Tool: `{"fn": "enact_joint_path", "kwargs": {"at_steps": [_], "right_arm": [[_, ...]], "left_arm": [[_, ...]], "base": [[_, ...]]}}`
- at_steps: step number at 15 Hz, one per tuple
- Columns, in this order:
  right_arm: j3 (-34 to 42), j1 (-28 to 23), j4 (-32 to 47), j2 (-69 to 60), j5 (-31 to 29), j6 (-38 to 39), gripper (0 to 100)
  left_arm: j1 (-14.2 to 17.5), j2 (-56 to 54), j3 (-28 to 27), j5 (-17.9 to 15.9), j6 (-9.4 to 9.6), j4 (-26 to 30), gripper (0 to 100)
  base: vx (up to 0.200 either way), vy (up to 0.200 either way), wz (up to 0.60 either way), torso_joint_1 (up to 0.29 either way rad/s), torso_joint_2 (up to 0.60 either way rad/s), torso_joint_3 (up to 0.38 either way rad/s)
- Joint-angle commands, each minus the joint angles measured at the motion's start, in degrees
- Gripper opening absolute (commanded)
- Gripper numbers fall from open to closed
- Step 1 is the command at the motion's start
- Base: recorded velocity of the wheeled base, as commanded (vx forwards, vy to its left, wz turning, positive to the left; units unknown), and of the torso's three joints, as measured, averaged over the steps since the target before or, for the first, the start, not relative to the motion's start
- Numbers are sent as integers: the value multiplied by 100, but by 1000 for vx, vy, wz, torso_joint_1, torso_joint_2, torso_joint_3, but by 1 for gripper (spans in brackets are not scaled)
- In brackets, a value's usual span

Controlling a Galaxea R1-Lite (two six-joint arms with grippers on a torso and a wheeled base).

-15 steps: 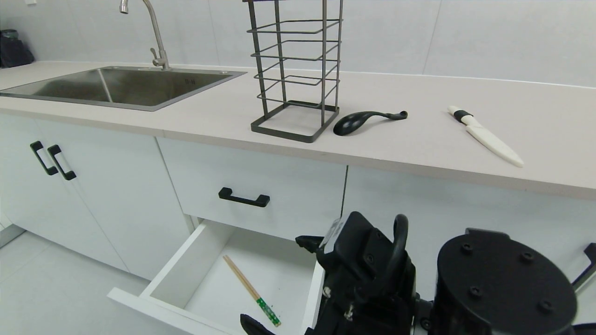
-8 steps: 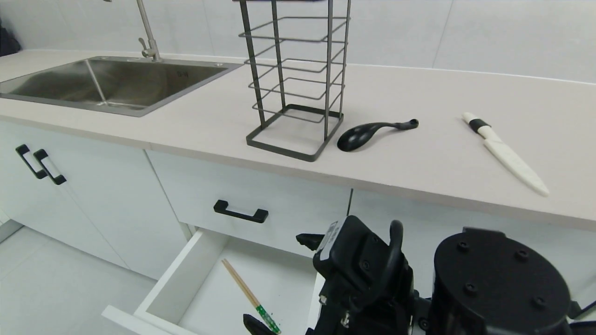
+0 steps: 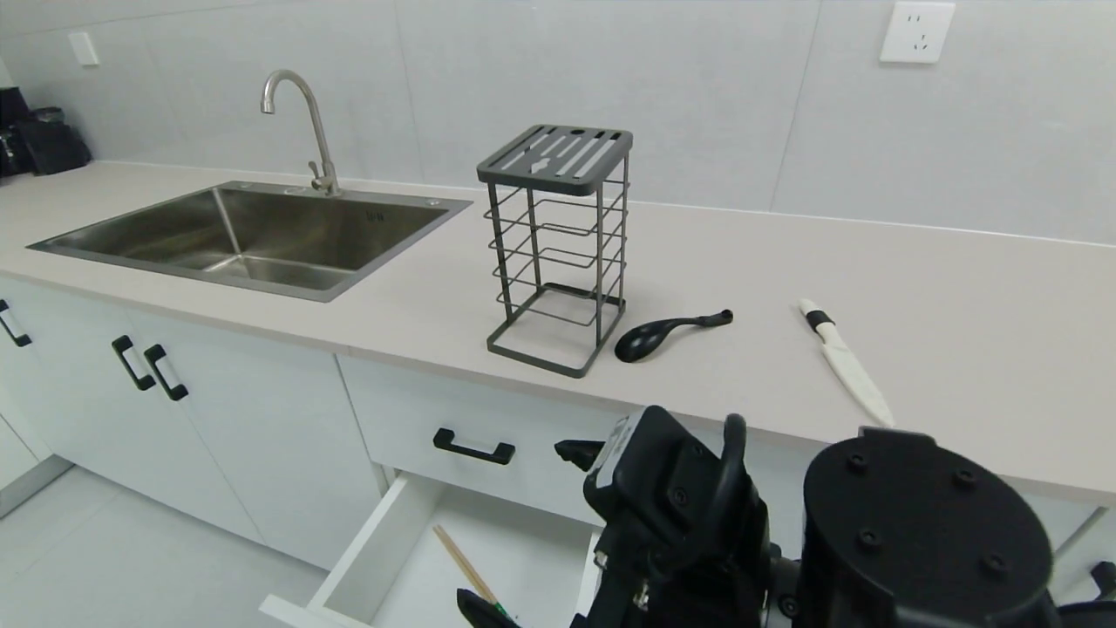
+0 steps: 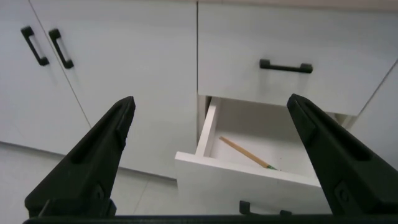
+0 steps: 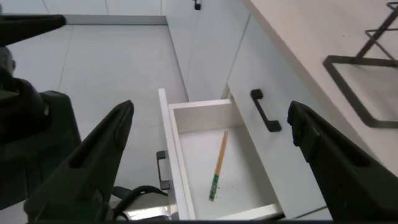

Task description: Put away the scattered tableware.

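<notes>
A black spoon (image 3: 667,336) lies on the counter beside the wire rack (image 3: 558,253). To its right rests a white knife (image 3: 844,362) with a black band on the handle. Below the counter a white drawer (image 3: 366,549) stands pulled out, and a pair of chopsticks (image 3: 466,571) lies on its floor. In the left wrist view my left gripper (image 4: 211,102) is open in front of the drawer (image 4: 249,180), with the chopsticks (image 4: 247,154) seen between its fingers. My right gripper (image 5: 211,107) is open too, high over the same drawer (image 5: 166,143) and chopsticks (image 5: 217,165). Both grippers hold nothing.
A steel sink (image 3: 253,231) with a faucet (image 3: 301,122) sits at the counter's left. Above the open drawer is a shut drawer with a black handle (image 3: 473,447). Cabinet doors with black handles (image 3: 148,371) stand to the left. A wall socket (image 3: 915,30) is at the back right.
The head camera has moved up and back, so the rack's top and more of the wall now show. The spoon, knife and chopsticks lie where they were.
</notes>
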Motion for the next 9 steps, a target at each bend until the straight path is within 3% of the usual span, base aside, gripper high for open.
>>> {"fn": "enact_joint_path", "kwargs": {"at_steps": [1,9], "right_arm": [[-13,-13,-12,114,3,-2,100],[-118,-268,6,492,38,7,100]], "left_arm": [[1,7,1,-2,0,-6,100],[1,7,10,-2,0,-6,100]], "base": [[0,0,0,85,-471,-217],[0,0,0,321,-499,-237]]}}
